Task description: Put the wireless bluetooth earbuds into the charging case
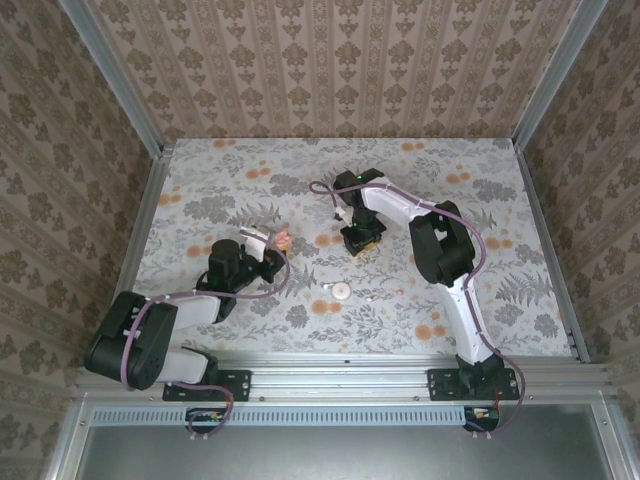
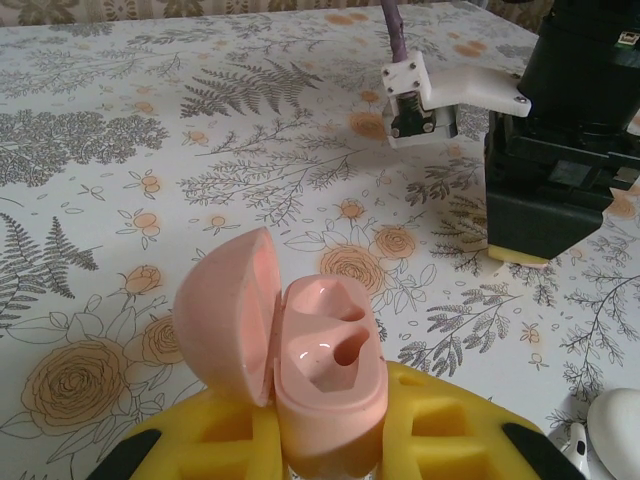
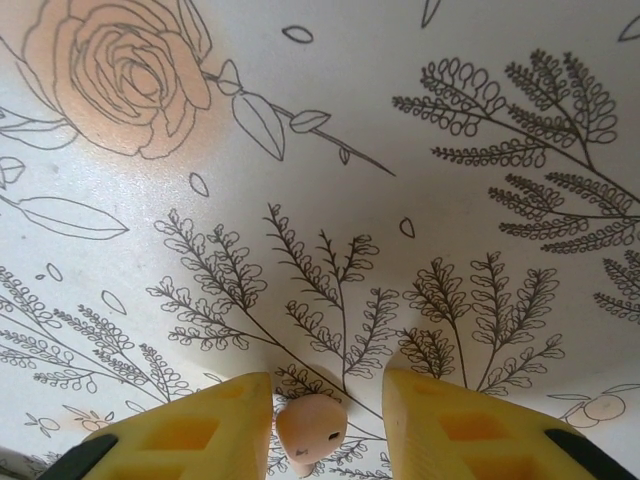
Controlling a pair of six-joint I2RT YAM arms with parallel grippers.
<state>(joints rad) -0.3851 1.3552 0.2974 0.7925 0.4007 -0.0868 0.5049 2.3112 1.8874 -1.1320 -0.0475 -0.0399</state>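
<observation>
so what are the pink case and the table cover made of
The charging case looks like moulded plastic, smooth and semi-glossy: soft highlights sit in its wells. The table cover looks like a printed sheet, maybe vinyl or coated cloth: faint sheen, no visible weave.

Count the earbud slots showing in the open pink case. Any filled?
2. Both are in the base of the charging case, seen from the left wrist: the far slot and the near slot. Both look empty, and nothing covers the base's top.
</observation>
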